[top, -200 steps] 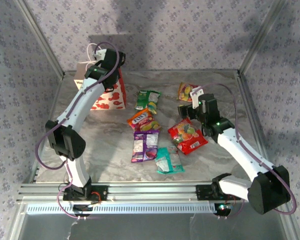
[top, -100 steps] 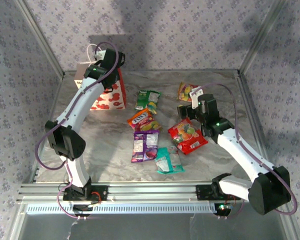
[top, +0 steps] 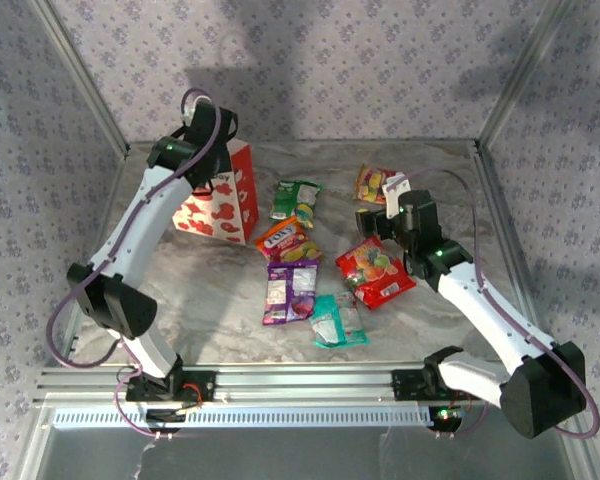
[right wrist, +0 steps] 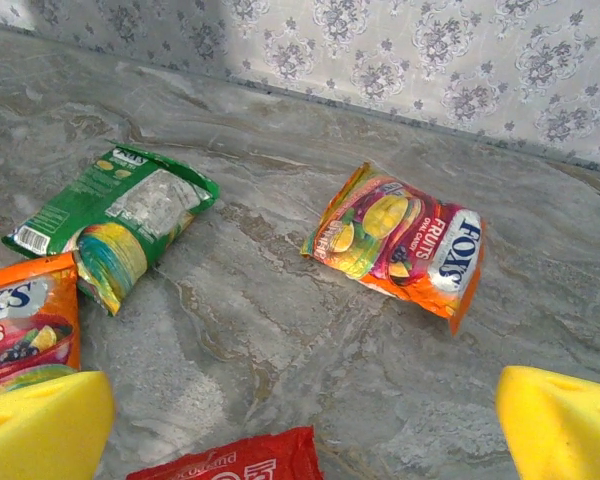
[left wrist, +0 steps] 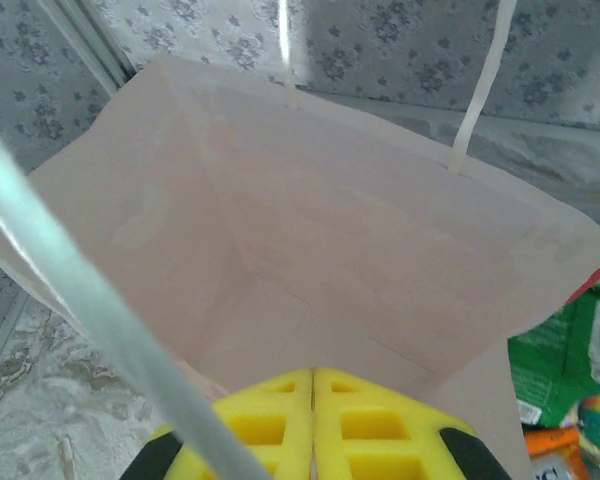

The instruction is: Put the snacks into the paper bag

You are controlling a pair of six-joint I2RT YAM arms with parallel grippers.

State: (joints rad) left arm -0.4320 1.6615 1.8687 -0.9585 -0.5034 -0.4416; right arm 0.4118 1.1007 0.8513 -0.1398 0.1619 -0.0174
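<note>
We find the left gripper [left wrist: 313, 400] closed at the rim of the white-and-red strawberry-print paper bag [top: 223, 197]; the right gripper [right wrist: 300, 430] gapes near the glossy orange-yellow snack packet [right wrist: 398, 243] lying flat. We advise descending squarely, pinching one packet edge.

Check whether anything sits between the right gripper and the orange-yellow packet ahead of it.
Nothing visible does. Bare table lies between the open right gripper and the orange-yellow packet. The green packet lies off to the side, and the red packet is nearer than the fingertips.
</note>
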